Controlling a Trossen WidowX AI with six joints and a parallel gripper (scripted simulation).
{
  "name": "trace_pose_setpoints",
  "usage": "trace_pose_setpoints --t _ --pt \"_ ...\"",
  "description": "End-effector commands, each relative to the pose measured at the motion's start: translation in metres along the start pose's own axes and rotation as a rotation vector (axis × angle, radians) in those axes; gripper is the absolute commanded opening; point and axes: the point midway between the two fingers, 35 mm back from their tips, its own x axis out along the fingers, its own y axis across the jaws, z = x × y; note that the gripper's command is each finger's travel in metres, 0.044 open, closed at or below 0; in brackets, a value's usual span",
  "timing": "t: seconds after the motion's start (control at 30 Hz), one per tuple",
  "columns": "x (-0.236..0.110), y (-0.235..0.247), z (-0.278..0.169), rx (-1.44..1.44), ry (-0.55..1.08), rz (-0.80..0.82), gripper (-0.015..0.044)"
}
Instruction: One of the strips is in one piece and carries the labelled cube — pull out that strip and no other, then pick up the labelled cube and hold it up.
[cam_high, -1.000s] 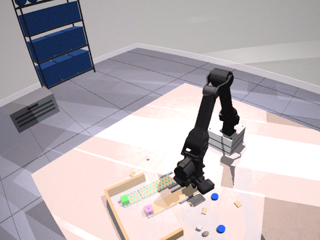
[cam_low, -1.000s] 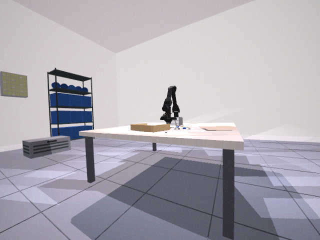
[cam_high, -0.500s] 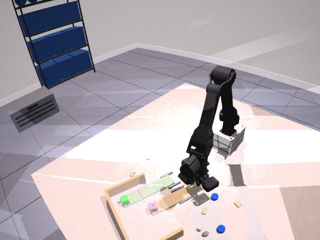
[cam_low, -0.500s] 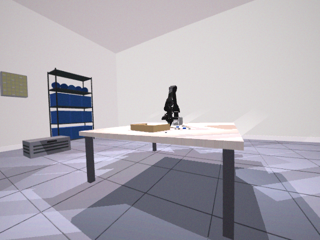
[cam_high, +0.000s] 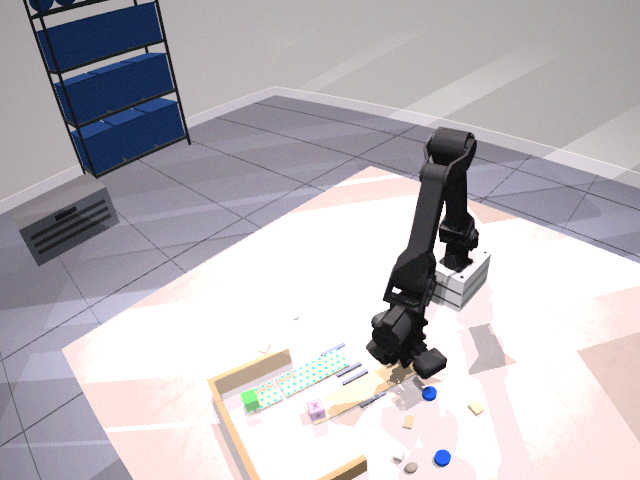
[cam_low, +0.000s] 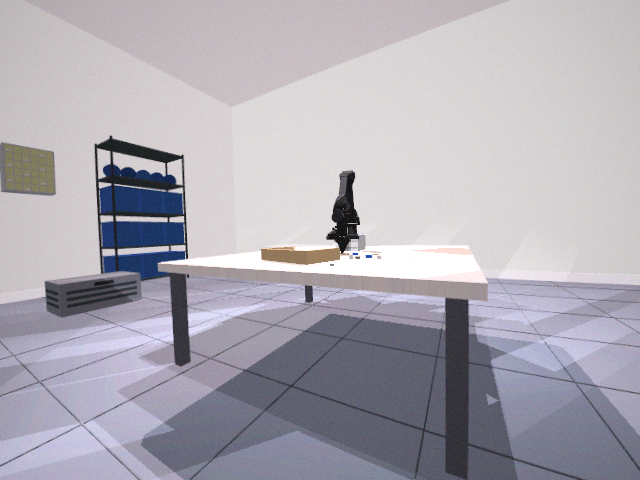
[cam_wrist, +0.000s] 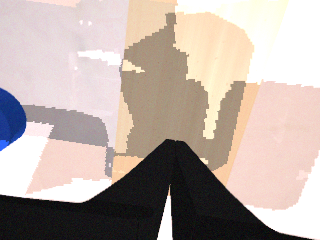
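A pink labelled cube (cam_high: 315, 409) sits on a plain tan strip (cam_high: 351, 396) (cam_wrist: 210, 65) that runs from the wooden tray out toward the arm. A green cube (cam_high: 250, 400) sits on a teal dotted strip that is split into two pieces, one piece (cam_high: 270, 395) under the cube and the other piece (cam_high: 315, 373) beyond it. My gripper (cam_high: 400, 369) (cam_wrist: 173, 148) (cam_low: 342, 249) is shut, with its tips down on the outer end of the tan strip. Whether any of the strip is pinched between the fingers is hidden.
The open-fronted wooden tray (cam_high: 253, 369) (cam_low: 299, 254) holds the cubes. Short grey bars (cam_high: 349, 368) lie by the strip ends. Two blue discs, one (cam_high: 429, 393) (cam_wrist: 7, 120) close to the gripper and one (cam_high: 442, 457) nearer the front, lie among small tan blocks (cam_high: 475, 408) and a pebble (cam_high: 410, 467).
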Motion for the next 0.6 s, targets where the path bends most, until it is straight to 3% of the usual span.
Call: trace_pose_setpoints --t 0.0,0.57 --pt "0.004 -0.002 -0.016 -0.002 0.029 -0.006 0.0000" --pt "0.004 -0.001 -0.040 -0.002 0.031 -0.006 0.0000"
